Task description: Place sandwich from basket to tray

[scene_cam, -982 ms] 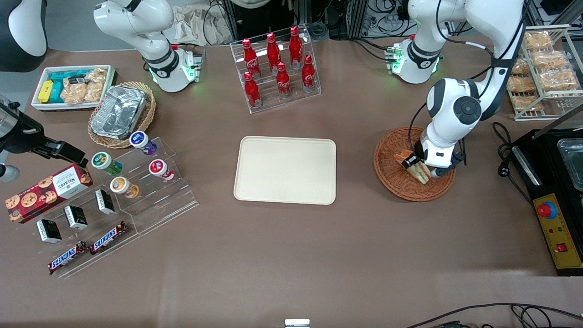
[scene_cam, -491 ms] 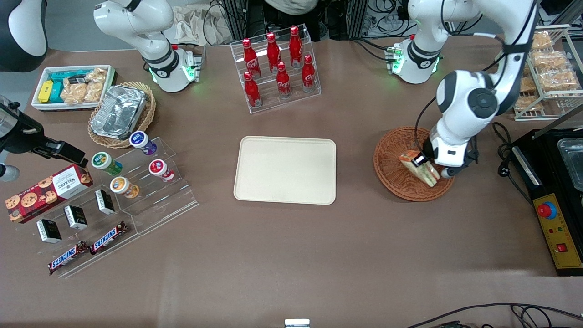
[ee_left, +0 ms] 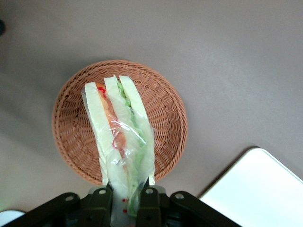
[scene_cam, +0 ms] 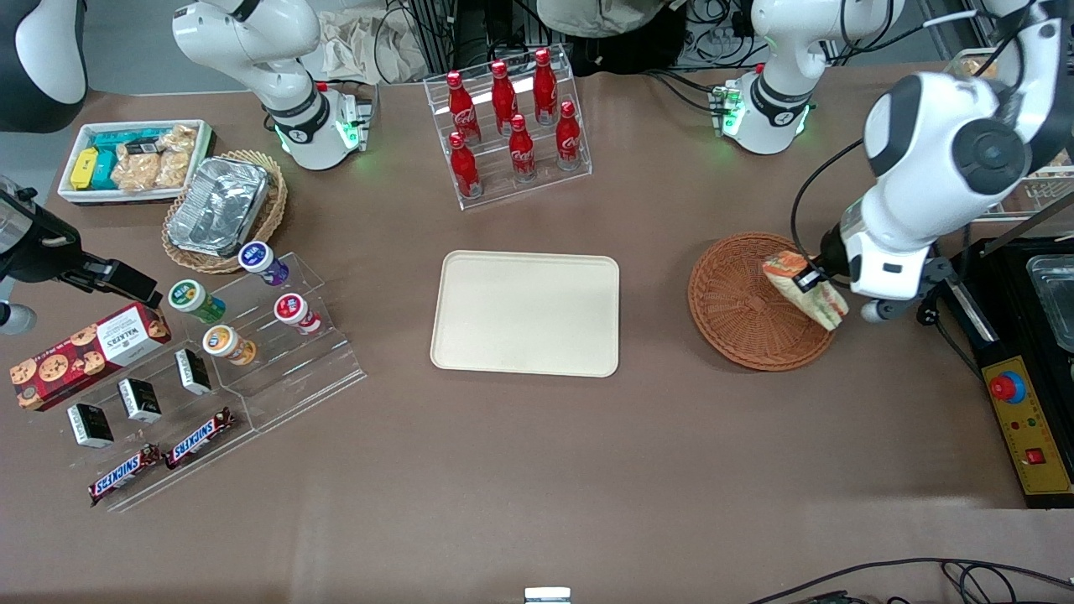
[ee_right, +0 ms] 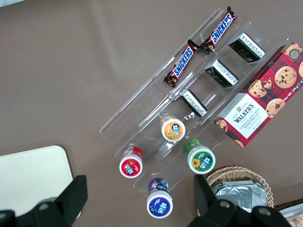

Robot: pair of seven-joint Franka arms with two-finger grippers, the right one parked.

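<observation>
My left gripper (scene_cam: 811,285) is shut on the sandwich (scene_cam: 804,289), a plastic-wrapped wedge of pale bread with orange-red and green filling, and holds it up in the air above the reddish-brown wicker basket (scene_cam: 738,306). In the left wrist view the sandwich (ee_left: 120,137) hangs between the two fingers (ee_left: 100,201), with the empty basket (ee_left: 163,104) well below it. The cream tray (scene_cam: 526,312) lies flat and bare at the table's middle, beside the basket; a corner of the tray (ee_left: 258,189) shows in the wrist view.
A clear rack of red cola bottles (scene_cam: 508,122) stands farther from the camera than the tray. A black appliance with a red button (scene_cam: 1019,352) is at the working arm's end. A stepped acrylic stand with snacks (scene_cam: 210,361) and a tan basket with a foil pan (scene_cam: 222,210) lie toward the parked arm's end.
The gripper has risen with the sandwich, lifting it out of the basket and carrying it toward the working arm's end of the table. The basket is left empty.
</observation>
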